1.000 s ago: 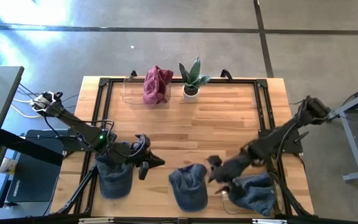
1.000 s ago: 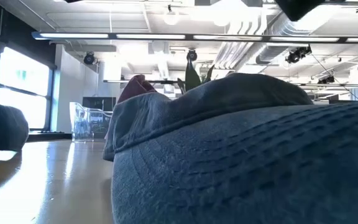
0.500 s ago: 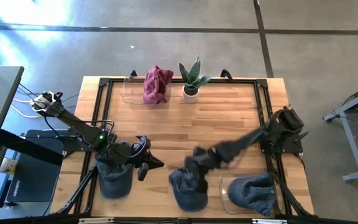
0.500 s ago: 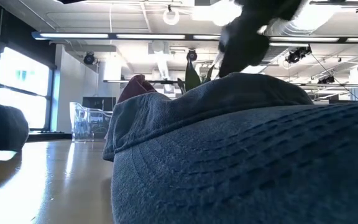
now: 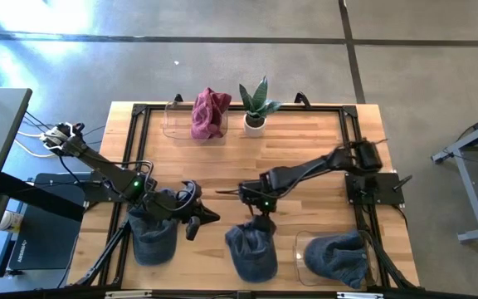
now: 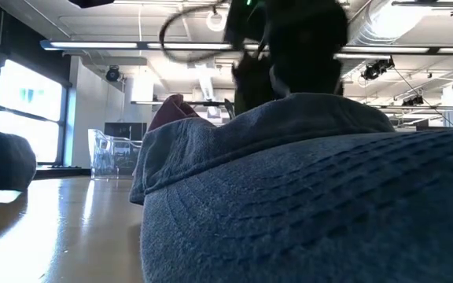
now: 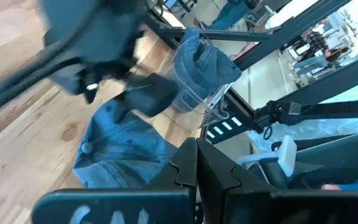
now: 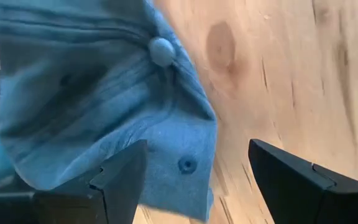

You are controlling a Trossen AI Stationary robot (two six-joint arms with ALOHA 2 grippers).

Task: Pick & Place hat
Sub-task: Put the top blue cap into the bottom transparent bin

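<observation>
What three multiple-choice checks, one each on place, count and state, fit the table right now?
1. Where is the right pincer?
A. over the middle blue hat
B. beside the plant
C. off the table

2. How many blue hats show on the table?
A. one
B. two
C. three

3. How does the right pincer stand?
A. shut on the red cloth
B. open, holding nothing
C. shut on a hat

Answers:
1 A, the high view puts it at that hat's far edge.
2 C, one under the left pincer, the middle one, and one in the clear bin.
3 B, the right wrist view shows its fingers spread with the hat's edge loose between them.
</observation>
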